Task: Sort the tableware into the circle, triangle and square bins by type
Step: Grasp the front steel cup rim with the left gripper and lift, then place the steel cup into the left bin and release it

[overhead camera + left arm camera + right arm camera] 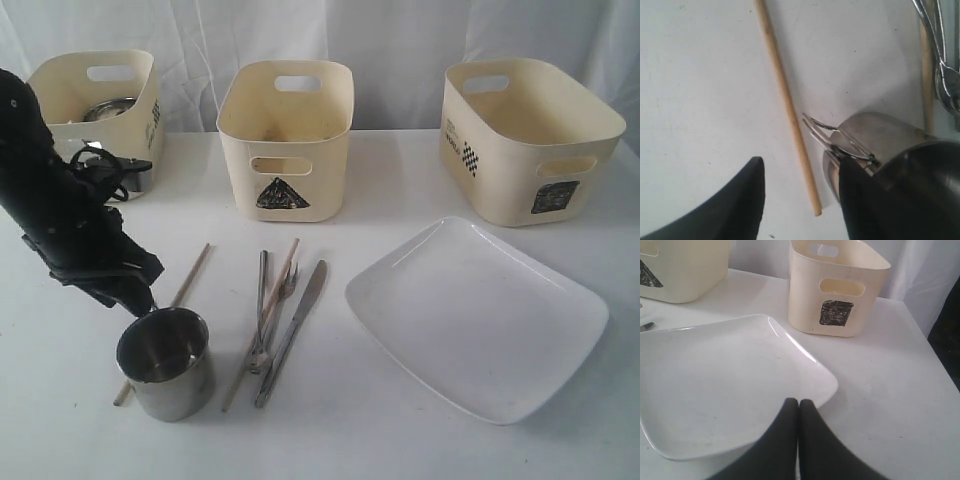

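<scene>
**Done:** one steel piece [108, 108] lies in the cream plastic tub [60, 85] behind the left claw [137, 297]. The triangle-marked tub [285, 150] and square-marked tub [530, 150] show nothing inside.

**Left to sort:**
- Polished cylindrical steel mug [165, 362] with a wire handle, touching one finger of the left claw. The claw is spread and grasps nothing.
- Two thin pale wooden chopsticks [190, 272], a steel fork [265, 330] and a steel knife [300, 315], beside that claw.
- Glossy white rounded-square plate [480, 320], in front of the right claw [799, 402], which is clenched and empty.
</scene>
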### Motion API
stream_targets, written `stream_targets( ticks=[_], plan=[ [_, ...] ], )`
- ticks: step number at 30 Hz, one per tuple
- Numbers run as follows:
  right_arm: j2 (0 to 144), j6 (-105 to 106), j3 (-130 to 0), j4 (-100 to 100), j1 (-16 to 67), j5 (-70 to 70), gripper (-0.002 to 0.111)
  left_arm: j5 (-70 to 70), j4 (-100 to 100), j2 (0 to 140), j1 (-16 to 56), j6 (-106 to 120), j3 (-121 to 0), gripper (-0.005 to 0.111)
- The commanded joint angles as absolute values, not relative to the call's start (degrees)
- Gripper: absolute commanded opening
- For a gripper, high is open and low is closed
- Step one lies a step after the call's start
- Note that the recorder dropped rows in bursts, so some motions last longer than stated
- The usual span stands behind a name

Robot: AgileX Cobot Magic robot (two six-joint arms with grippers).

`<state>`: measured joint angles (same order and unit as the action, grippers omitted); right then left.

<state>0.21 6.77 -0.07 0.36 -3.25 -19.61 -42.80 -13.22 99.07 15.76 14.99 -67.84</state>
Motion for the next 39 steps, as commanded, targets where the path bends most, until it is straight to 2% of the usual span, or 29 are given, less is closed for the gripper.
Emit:
stream_targets(
  ticks=[1,9,18,20,24,28,32,36,39],
  plan=[
    [0.00,6.85,0.00,0.41,-2.88,-19.30,0.000,-43.20,-15.61,96.06,16.00,15.24,-67.39,0.051],
    [0.00,6.85,0.00,0.41,-2.88,-19.30,0.000,-50.98,-19.22,95.46,16.15,18.94,-65.70,0.051],
    [0.00,6.85,0.00,0.41,-2.88,-19.30,0.000,-38.88,-18.40,95.46,16.15,22.72,-58.69,0.049],
    [0.00,6.85,0.00,0.41,-2.88,-19.30,0.000,-36.98,-18.40,95.46,16.15,22.72,-58.59,0.040],
    [0.00,6.85,0.00,0.41,-2.88,-19.30,0.000,-36.60,-18.77,95.46,16.15,22.72,-58.59,0.001],
    [0.00,6.85,0.00,0.41,-2.88,-19.30,0.000,-44.09,-16.87,93.83,16.15,23.44,-61.56,0.000],
    [0.00,6.85,0.00,0.41,-2.88,-19.30,0.000,-49.95,-3.36,88.39,16.15,22.95,-70.49,0.000],
    [0.00,6.85,0.00,0.41,-2.88,-19.30,0.000,-37.47,18.82,83.39,15.87,17.52,-79.90,0.000],
    [0.00,6.85,0.00,0.41,-2.88,-19.30,0.000,-13.03,29.30,82.15,12.59,8.15,-81.92,0.000]
  ],
)
